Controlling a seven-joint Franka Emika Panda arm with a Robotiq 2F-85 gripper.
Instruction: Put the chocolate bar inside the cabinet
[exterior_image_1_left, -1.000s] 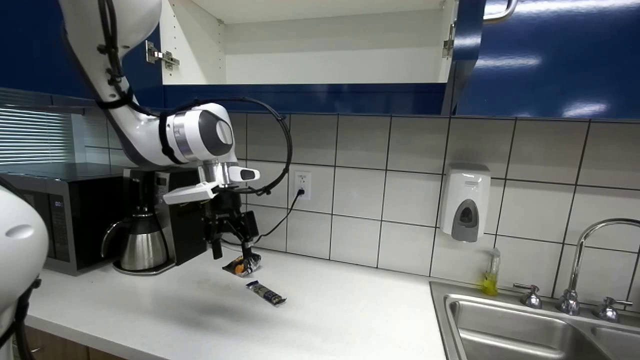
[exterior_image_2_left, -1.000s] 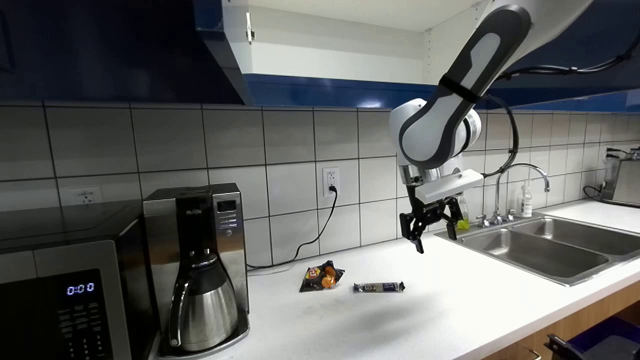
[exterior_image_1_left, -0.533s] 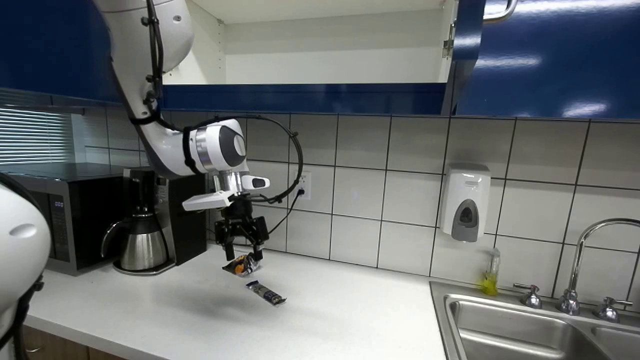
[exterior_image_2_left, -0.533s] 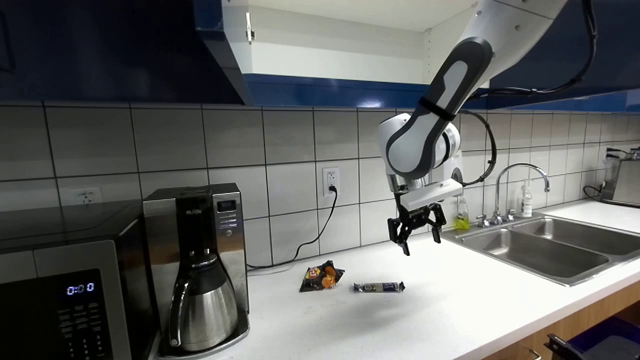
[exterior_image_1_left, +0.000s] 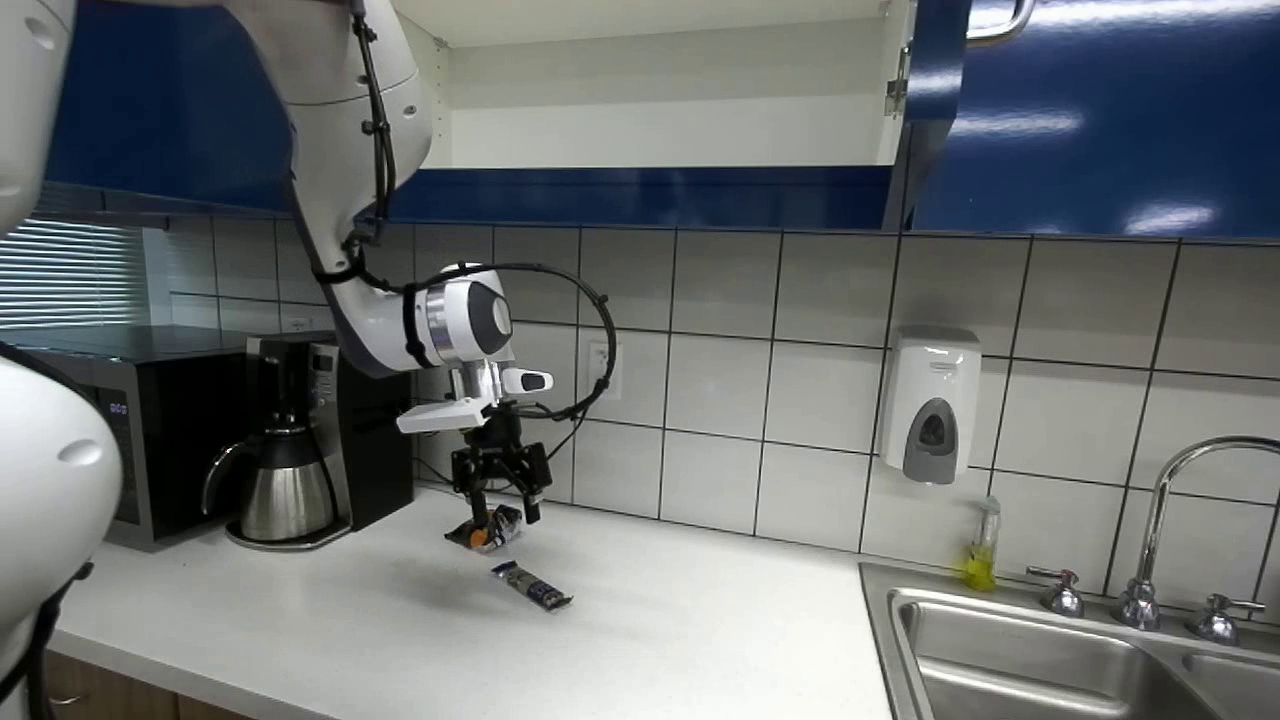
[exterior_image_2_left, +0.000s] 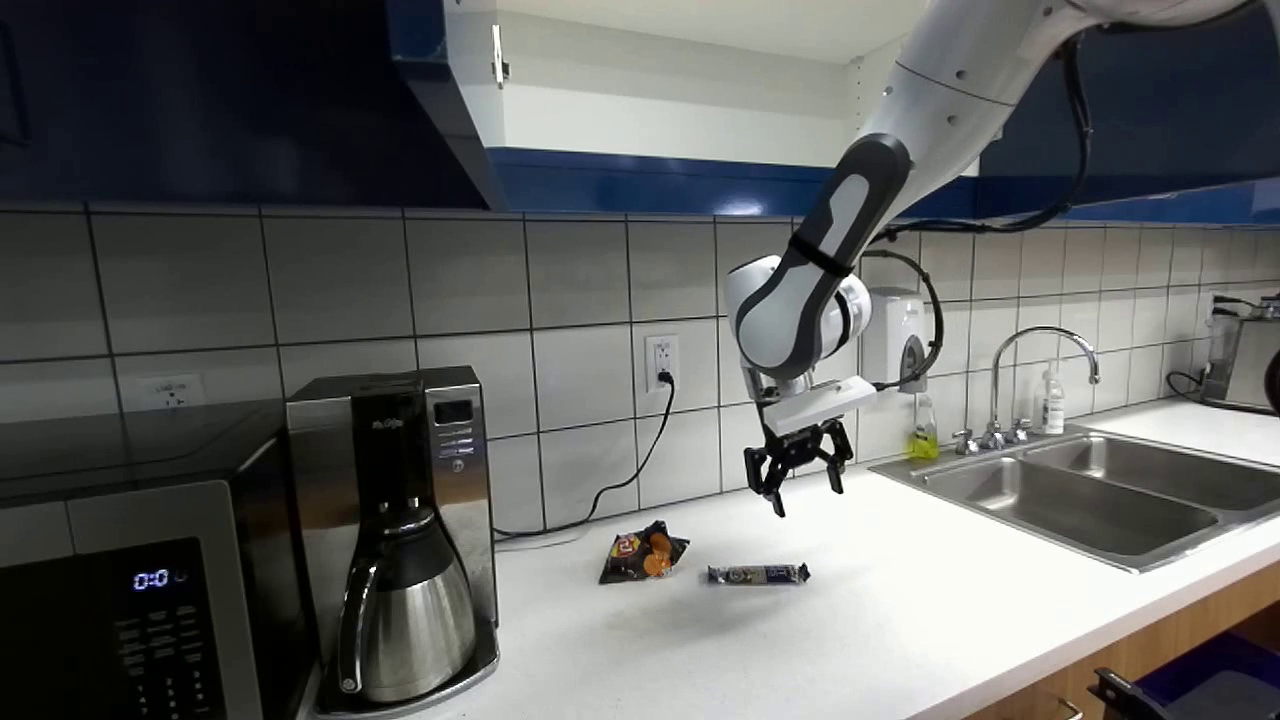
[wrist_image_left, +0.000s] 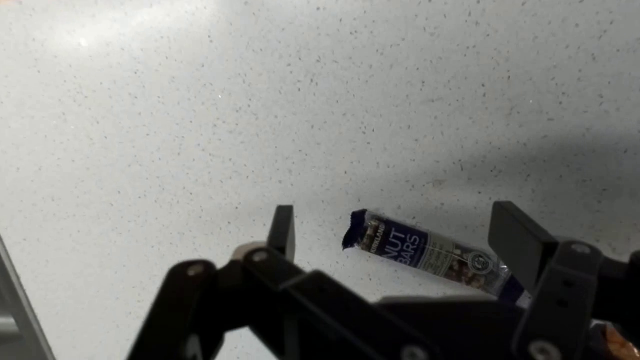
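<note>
Exterior views show the worktop (exterior_image_1_left: 700, 630) under an open, blue-fronted wall cabinet (exterior_image_1_left: 660, 120). Over the worktop hangs the black hand (exterior_image_2_left: 809, 500), jaws wide apart. On the worktop lie a black-and-orange packet (exterior_image_2_left: 645, 552) and, near it, the Kirkland nut bar (wrist_image_left: 430, 255), seen mostly between the jaws in the wrist view.

A dark gripper (wrist_image_left: 394, 227) is hanging over a pale, speckled counter (wrist_image_left: 225, 125), its fingers (wrist_image_left: 283, 231) standing wide apart. Between them in the wrist view, a blue-ended chocolate bar (wrist_image_left: 432, 254) marked "Kirkland Nut Bars" is lying on the counter, slanting nearer toward the right, where one finger is partly hiding its end. A metal rim (wrist_image_left: 15, 295) is edging the near left; an orange-brown object (wrist_image_left: 619, 344), mostly cut off, is showing at near right.
</note>
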